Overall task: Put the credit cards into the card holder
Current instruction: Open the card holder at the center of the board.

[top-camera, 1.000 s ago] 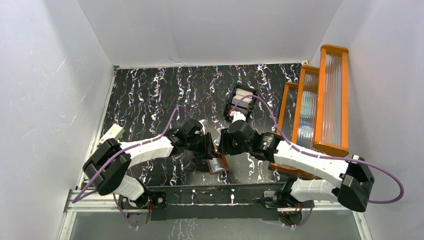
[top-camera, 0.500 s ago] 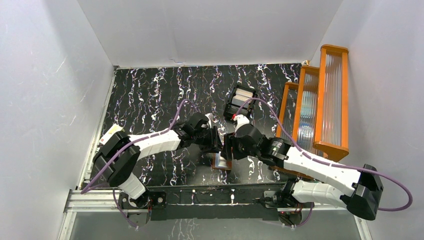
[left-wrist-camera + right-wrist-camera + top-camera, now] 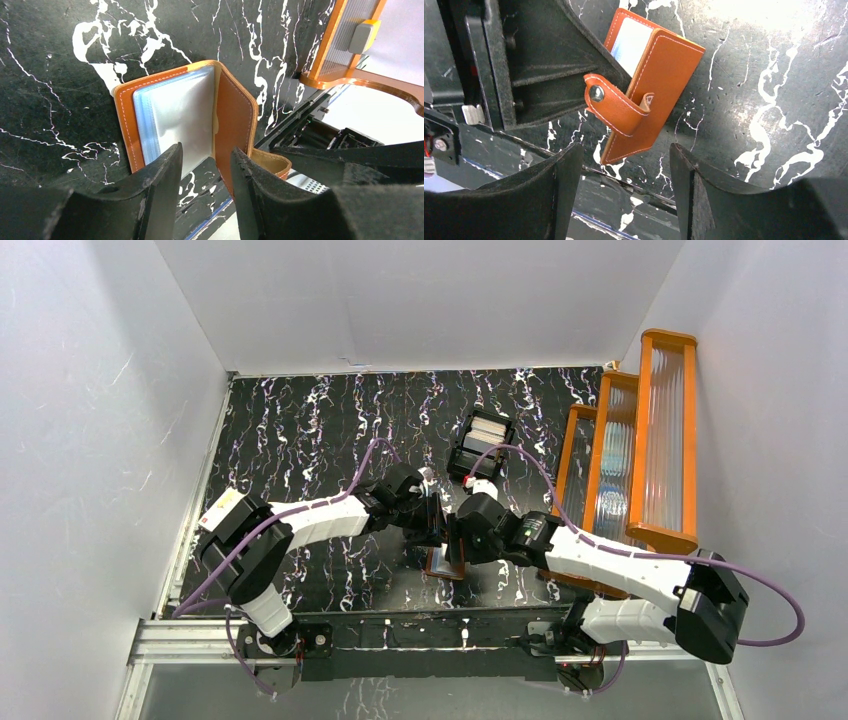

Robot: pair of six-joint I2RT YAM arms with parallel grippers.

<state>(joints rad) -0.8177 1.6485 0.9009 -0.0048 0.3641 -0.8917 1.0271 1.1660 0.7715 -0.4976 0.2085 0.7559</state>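
Observation:
The card holder point(image 3: 441, 563), a reddish-brown wallet, stands half open on the black marbled table point(image 3: 300, 430) near its front edge. Its shiny pale pockets point(image 3: 182, 110) face the left wrist camera. My left gripper point(image 3: 205, 152) is open astride the right-hand cover point(image 3: 234, 115), which leans against one finger point(image 3: 247, 180). In the right wrist view the snap strap point(image 3: 616, 107) hangs from the cover's outside. My right gripper point(image 3: 626, 152) is open and empty, just short of the wallet. Pale credit cards point(image 3: 489, 427) stand in a black tray point(image 3: 462, 456) farther back.
Orange-framed ribbed racks point(image 3: 620, 460) line the right side of the table. A cream box point(image 3: 228, 503) sits at the left edge. A metal rail point(image 3: 420, 635) runs along the near edge by the arm bases. The two grippers point(image 3: 445, 532) almost touch.
My right gripper has opened wider and come down closer to the wallet. The left gripper moved right, and the wallet stayed half folded.

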